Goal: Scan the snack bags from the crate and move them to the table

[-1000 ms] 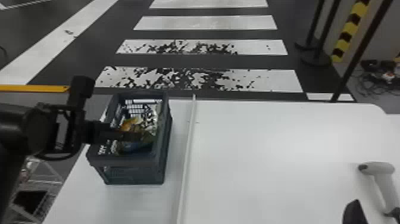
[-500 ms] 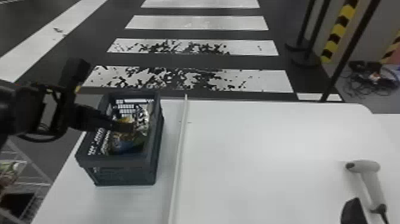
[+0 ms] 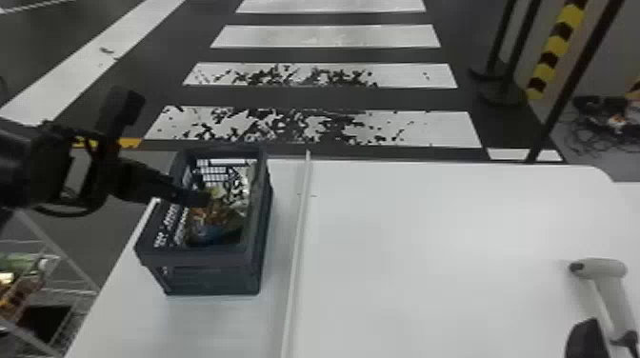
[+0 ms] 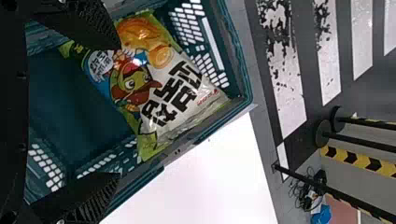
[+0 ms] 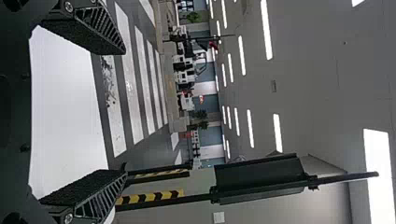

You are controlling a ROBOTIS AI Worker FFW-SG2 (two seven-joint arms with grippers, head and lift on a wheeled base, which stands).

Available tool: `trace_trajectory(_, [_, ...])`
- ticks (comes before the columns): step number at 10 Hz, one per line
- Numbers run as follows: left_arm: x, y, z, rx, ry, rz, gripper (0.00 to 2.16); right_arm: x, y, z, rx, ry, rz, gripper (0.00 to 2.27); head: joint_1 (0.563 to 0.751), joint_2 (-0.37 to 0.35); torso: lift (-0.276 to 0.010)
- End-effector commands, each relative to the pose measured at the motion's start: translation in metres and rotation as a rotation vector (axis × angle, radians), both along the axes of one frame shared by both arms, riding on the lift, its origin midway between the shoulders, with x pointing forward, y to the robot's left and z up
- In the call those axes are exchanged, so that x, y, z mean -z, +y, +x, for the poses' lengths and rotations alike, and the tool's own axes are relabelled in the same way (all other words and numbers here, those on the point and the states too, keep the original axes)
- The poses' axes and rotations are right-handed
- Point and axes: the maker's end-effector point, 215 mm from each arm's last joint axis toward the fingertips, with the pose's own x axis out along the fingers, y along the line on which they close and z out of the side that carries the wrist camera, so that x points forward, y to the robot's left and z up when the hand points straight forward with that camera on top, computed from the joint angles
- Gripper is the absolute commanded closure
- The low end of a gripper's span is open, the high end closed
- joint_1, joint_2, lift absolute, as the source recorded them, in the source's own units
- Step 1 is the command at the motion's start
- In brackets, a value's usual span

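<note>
In the head view my left gripper (image 3: 202,198) reaches over the left wall into the dark crate (image 3: 200,259), close above the snack bags (image 3: 216,216). The left wrist view shows the left gripper (image 4: 119,112) wide open inside the crate (image 4: 70,112). A green and white snack bag (image 4: 175,91) with a cartoon figure lies slanted against the crate wall, beyond the fingertips and not gripped. My right gripper (image 3: 588,340) is at the head view's lower right edge, beside the scanner (image 3: 612,290); in the right wrist view the right gripper (image 5: 125,112) is open with nothing held.
The white table (image 3: 405,257) carries a thin raised strip (image 3: 297,243) just right of the crate. A wire rack (image 3: 43,285) with goods stands at the lower left. Dark posts (image 3: 566,90) stand beyond the table's far right.
The crate, strip and scanner first shifted left in the head view, then back right somewhat. My left gripper stays over the crate. The right gripper holds about its place at the lower right edge.
</note>
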Motion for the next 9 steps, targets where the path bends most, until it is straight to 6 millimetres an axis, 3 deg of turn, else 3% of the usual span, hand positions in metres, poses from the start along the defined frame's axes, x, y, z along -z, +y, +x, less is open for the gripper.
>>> trace_trajectory(1, [0.001, 0.005, 0.012, 0.029, -0.048, 0.024, 0.02, 0.001, -0.001, 0.000, 0.007, 0.002, 0.007, 0.08, 0.695, 0.087, -0.095])
trace_trajectory(4, [0.018, 0.002, 0.034, 0.075, -0.074, 0.060, 0.03, 0.002, -0.005, -0.002, 0.020, 0.005, 0.012, 0.08, 0.695, 0.090, -0.095])
trace_trajectory(9, [0.054, -0.015, 0.049, 0.159, -0.069, 0.123, 0.03, 0.005, -0.015, -0.005, 0.043, 0.011, 0.033, 0.08, 0.695, 0.056, -0.095])
